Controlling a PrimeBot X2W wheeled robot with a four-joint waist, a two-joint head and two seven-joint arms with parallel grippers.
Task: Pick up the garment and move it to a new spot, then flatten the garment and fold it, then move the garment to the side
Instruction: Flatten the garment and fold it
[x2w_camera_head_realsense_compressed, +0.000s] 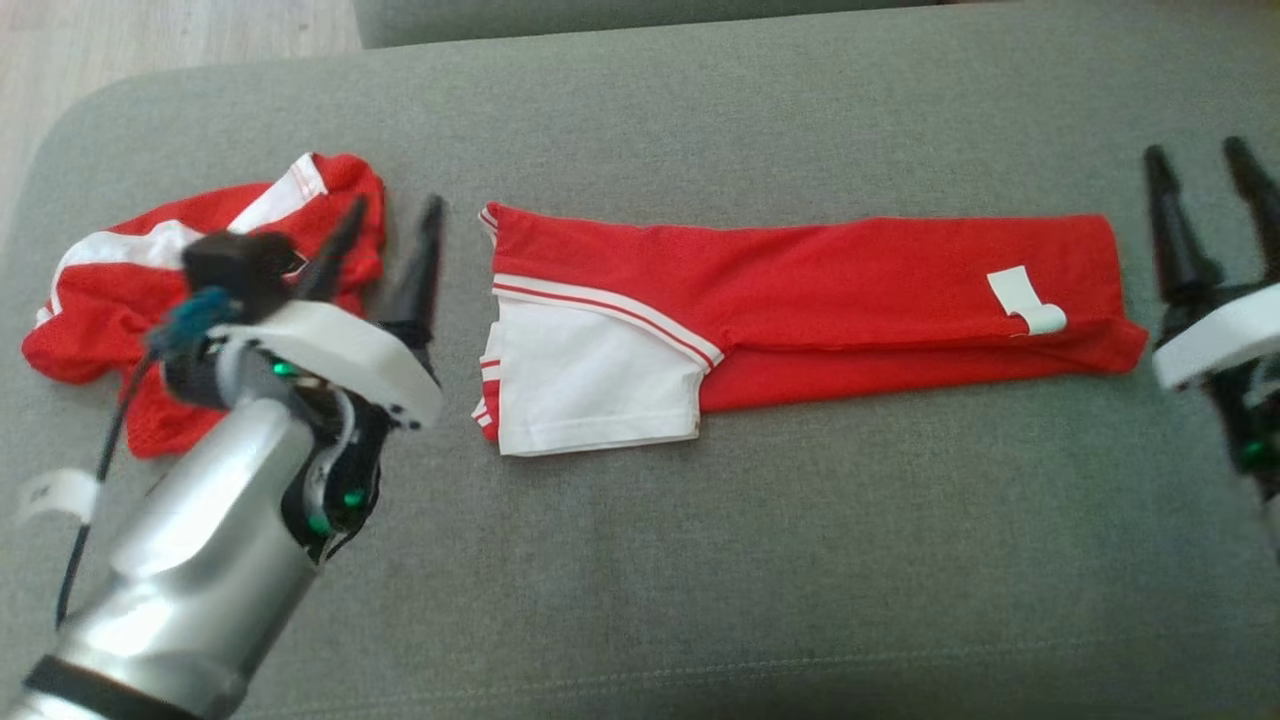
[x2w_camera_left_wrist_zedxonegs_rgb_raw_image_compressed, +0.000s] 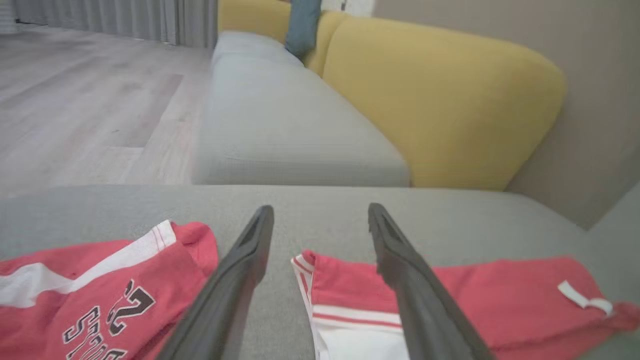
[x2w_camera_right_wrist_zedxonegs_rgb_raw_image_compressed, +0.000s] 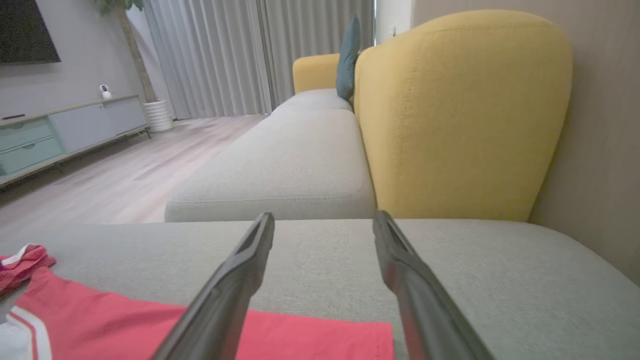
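Observation:
A red and white garment (x2w_camera_head_realsense_compressed: 800, 290) lies folded into a long flat strip across the grey cushion (x2w_camera_head_realsense_compressed: 700, 560), with a white sleeve at its left end and a white tag near its right end. It also appears as the folded garment (x2w_camera_left_wrist_zedxonegs_rgb_raw_image_compressed: 500, 295) and its red edge (x2w_camera_right_wrist_zedxonegs_rgb_raw_image_compressed: 150, 330) in the wrist views. My left gripper (x2w_camera_head_realsense_compressed: 392, 222) stands open just left of the strip's left end, holding nothing; its fingers (x2w_camera_left_wrist_zedxonegs_rgb_raw_image_compressed: 240, 280) frame that end from above. My right gripper (x2w_camera_head_realsense_compressed: 1205, 165) stands open just beyond the strip's right end, empty.
A second red and white garment (x2w_camera_head_realsense_compressed: 130, 290) with dark lettering lies crumpled at the cushion's left end, partly under my left wrist. A yellow backrest (x2w_camera_right_wrist_zedxonegs_rgb_raw_image_compressed: 460, 110) and another grey seat (x2w_camera_right_wrist_zedxonegs_rgb_raw_image_compressed: 285, 170) stand beyond. Wooden floor (x2w_camera_left_wrist_zedxonegs_rgb_raw_image_compressed: 75, 100) lies off the left edge.

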